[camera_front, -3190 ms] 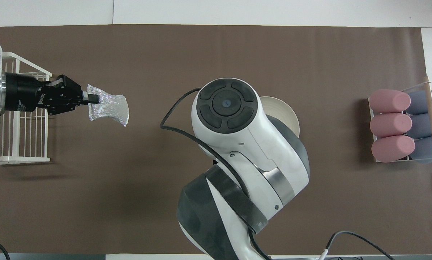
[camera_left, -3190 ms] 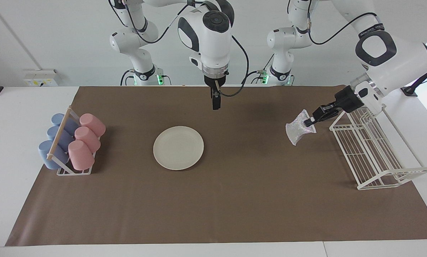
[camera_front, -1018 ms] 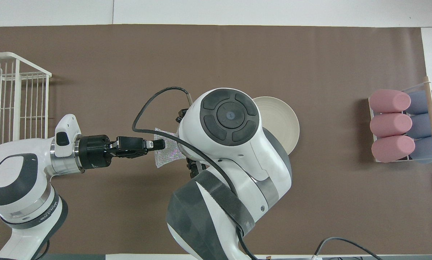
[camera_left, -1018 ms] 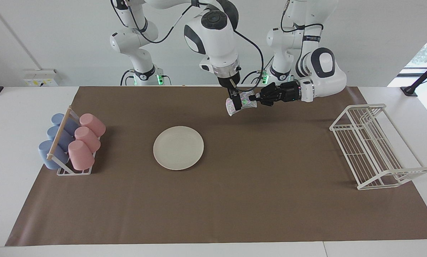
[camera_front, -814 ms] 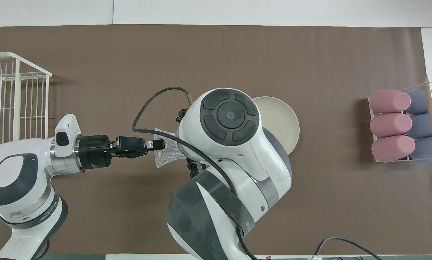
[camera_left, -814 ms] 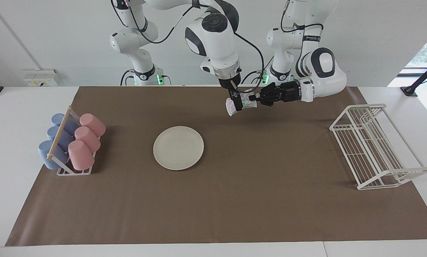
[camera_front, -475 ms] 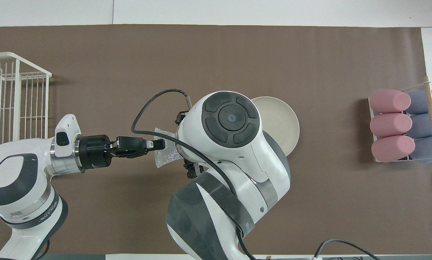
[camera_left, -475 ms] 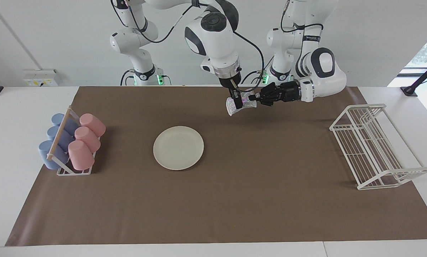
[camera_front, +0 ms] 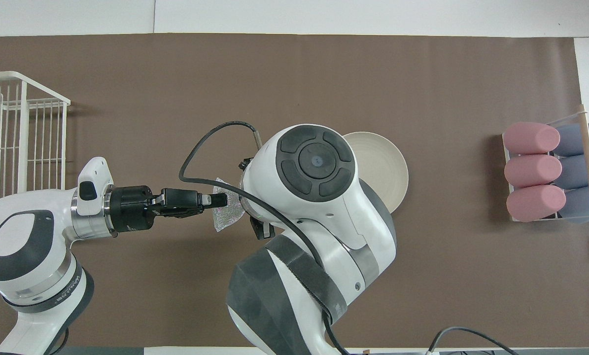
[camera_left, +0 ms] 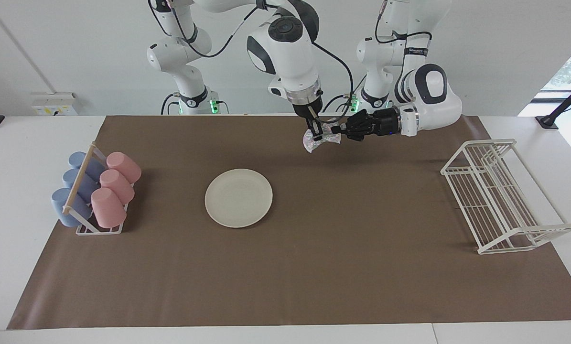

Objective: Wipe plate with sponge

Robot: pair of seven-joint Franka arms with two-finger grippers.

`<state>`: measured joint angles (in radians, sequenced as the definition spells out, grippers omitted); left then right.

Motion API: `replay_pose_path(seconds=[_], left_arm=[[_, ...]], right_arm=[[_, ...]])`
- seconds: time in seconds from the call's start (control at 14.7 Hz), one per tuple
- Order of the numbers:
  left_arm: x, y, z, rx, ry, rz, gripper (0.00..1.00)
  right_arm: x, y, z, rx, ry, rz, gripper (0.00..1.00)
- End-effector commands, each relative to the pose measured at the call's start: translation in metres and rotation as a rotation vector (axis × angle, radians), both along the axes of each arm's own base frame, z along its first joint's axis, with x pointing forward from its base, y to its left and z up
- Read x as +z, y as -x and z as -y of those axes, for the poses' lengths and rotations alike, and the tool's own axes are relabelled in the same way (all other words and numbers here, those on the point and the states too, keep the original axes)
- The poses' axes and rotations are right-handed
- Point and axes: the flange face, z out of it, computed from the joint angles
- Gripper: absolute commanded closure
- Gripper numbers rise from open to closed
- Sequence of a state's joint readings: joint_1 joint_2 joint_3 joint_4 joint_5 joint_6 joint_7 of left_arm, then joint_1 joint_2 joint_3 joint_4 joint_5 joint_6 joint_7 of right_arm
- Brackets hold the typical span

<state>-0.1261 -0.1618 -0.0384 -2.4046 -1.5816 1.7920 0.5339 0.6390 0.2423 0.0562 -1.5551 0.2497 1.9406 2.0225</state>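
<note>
Overhead view — right arm [camera_front: 319, 207] hides half the plate [camera_front: 385, 170].

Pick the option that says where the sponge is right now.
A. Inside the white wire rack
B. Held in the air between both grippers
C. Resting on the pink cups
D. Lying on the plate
B: the sponge hangs above the brown mat with the left gripper and the right gripper both shut on it, while the plate lies bare.

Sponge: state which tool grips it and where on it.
Both. The left tool pinches the sponge at its edge toward the left arm's end; the right tool clamps its middle from above, over the brown mat.
</note>
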Motion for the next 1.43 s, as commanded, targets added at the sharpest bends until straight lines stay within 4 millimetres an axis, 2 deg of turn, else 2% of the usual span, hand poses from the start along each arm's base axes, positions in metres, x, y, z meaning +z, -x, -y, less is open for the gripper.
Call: replay_pose_path(seconds=[0.0,0.14,0.2,0.27,0.48,0.54,0.68,0.88,1.15,1.36], left_arm=[[0.003,0.008,-0.002,0.011,0.020,0.020,1.00],[0.003,0.009,-0.001,0.009,0.020,0.020,1.00],[0.004,0.009,-0.001,0.008,0.022,0.020,0.57],[0.005,0.009,-0.001,0.009,0.022,0.015,0.01],[0.006,0.010,-0.001,0.007,0.022,0.017,0.00],[0.006,0.010,-0.001,0.007,0.022,0.017,0.00],[0.006,0.010,-0.001,0.007,0.020,0.017,0.00],[0.006,0.009,-0.004,0.012,0.019,0.016,0.00],[0.005,0.006,-0.009,-0.025,-0.079,0.043,0.00],[0.019,-0.003,-0.011,-0.062,-0.233,0.037,0.00]], right_arm=[[0.001,0.004,0.008,-0.030,-0.012,-0.017,1.00],[0.001,0.004,0.008,-0.036,-0.012,-0.016,1.00],[0.001,0.003,0.009,-0.042,-0.013,-0.019,1.00],[0.001,0.002,0.010,-0.045,-0.013,-0.018,1.00],[-0.001,-0.001,0.015,-0.063,-0.006,-0.026,1.00],[-0.004,-0.007,0.024,-0.080,0.005,-0.036,1.00],[-0.013,-0.027,0.060,-0.122,0.030,-0.056,1.00],[-0.040,-0.054,0.137,-0.143,0.060,-0.072,1.00],[-0.074,-0.073,0.227,-0.198,0.068,-0.064,1.00],[-0.105,-0.066,0.247,-0.272,0.043,0.069,1.00]])
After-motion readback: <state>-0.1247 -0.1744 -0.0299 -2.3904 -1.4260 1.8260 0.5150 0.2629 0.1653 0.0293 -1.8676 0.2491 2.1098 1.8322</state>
